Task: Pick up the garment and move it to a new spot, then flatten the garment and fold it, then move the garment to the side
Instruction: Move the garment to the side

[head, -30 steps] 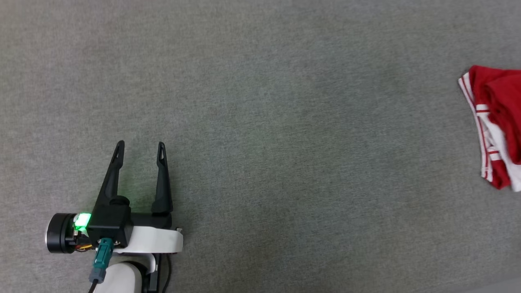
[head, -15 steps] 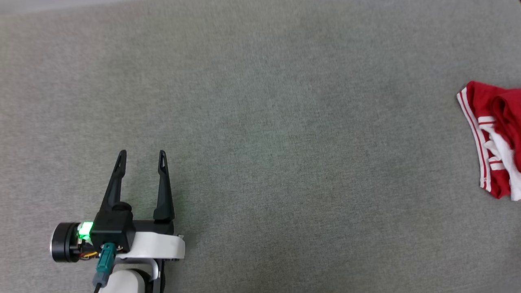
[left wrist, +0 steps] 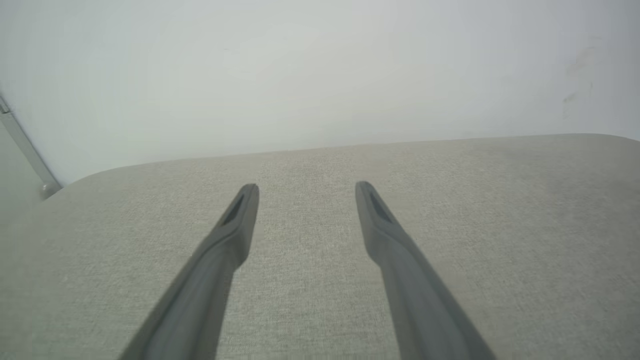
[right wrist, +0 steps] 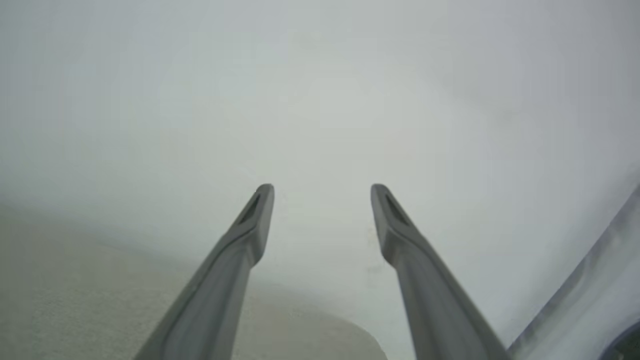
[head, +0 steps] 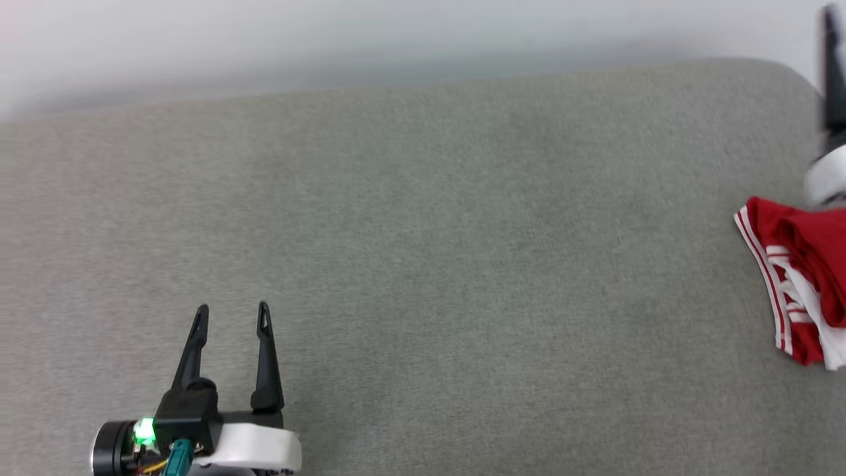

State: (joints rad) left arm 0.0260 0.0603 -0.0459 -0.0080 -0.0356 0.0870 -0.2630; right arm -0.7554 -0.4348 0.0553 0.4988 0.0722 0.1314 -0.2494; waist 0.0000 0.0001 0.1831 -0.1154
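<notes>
Left claw (head: 232, 307), near, low left, over bare surface (head: 429, 264): fingers spread wide, nothing between them. Right claw (right wrist: 322, 187), wrist view: fingers equally wide, empty, aimed at the wall (right wrist: 320, 100) past the surface's rounded corner. Garment (head: 806, 264) lies bunched at the surface's right edge, partly cut off by the frame, neither claw on it. A blurred pale arm part (head: 825, 178) shows just beyond it.

Change: head camera has tipped up since a second ago, bringing the wall into frame; garment itself looks unmoved.

Judgement: garment set aside and let go, task near its end.

Count: one garment, two claws, one surface.
</notes>
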